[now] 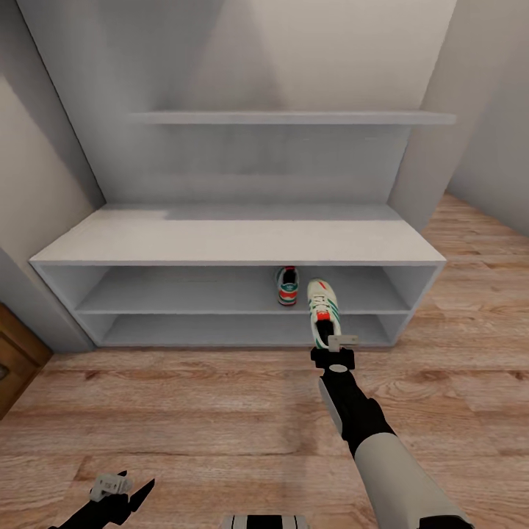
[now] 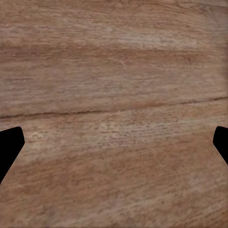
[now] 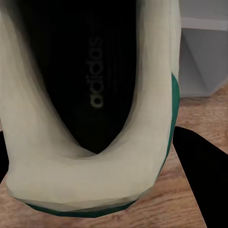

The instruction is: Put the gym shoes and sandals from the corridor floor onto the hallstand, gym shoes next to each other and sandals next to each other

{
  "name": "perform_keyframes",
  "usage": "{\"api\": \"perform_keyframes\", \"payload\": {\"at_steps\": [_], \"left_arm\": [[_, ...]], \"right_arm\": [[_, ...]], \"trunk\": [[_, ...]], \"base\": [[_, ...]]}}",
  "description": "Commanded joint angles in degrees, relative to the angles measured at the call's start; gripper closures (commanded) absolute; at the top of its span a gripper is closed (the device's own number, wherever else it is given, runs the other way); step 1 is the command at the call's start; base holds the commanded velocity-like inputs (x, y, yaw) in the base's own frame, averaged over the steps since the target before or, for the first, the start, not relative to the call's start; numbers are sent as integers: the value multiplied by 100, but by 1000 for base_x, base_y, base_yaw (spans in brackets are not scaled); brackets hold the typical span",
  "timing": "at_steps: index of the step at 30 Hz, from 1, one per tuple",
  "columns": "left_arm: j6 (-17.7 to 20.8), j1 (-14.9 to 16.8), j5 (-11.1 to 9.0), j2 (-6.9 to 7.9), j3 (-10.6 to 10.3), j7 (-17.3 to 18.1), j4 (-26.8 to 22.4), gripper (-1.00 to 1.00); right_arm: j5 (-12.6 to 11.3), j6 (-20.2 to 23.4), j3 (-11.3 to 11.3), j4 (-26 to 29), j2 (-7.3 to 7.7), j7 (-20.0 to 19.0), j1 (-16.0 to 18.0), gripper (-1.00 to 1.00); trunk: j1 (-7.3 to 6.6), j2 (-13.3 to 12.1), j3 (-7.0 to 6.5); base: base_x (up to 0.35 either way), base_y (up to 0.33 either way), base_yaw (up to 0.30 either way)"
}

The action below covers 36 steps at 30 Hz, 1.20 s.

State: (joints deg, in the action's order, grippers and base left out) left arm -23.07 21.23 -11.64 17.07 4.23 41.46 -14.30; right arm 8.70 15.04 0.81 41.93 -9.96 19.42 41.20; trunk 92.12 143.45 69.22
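The hallstand (image 1: 235,242) has 2 open shelf levels. On the upper level, 1 gym shoe (image 1: 287,286) sits right of centre; the stretch to its left is bare, and so is the lower level. A second gym shoe (image 1: 322,310), held at the heel by the right pincer (image 1: 334,351), hangs across the shelf edge just beside the first. The corridor floor (image 1: 184,411) lies open in front.

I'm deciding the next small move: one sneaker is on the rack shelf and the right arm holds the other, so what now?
Probably ease the right gripper forward so the held sneaker goes onto the upper shelf beside the shelved sneaker: its heel end hangs over the floor in front of the rack.
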Motion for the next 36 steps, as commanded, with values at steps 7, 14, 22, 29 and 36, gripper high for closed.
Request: {"api": "perform_keyframes", "payload": {"at_steps": [7, 14, 22, 29, 36], "left_arm": [[-4, 4, 6, -2, 47, 46, 7, -100], [-5, 4, -3, -2, 51, 46, 14, -100], [-5, 4, 3, -2, 52, 46, 15, -100], [-5, 4, -3, -2, 52, 46, 15, -100], [-5, 4, -4, -2, 52, 44, 15, -100]], "right_arm": [[62, 44, 7, 8, -4, 9, -3, 100], [61, 43, 7, 8, -4, 9, -5, 100], [61, 42, 7, 2, -4, 9, -5, 100], [61, 42, 7, -6, -4, 9, -7, 100], [61, 42, 7, -6, -4, 9, -7, 100]], "trunk": [[-1, 2, 56], [-1, 2, 87], [-1, 2, 91], [-1, 2, 91], [-1, 2, 91]], "base": [[0, 0, 0], [0, 0, 0], [0, 0, 0], [45, 0, 0], [271, 0, 0]]}}
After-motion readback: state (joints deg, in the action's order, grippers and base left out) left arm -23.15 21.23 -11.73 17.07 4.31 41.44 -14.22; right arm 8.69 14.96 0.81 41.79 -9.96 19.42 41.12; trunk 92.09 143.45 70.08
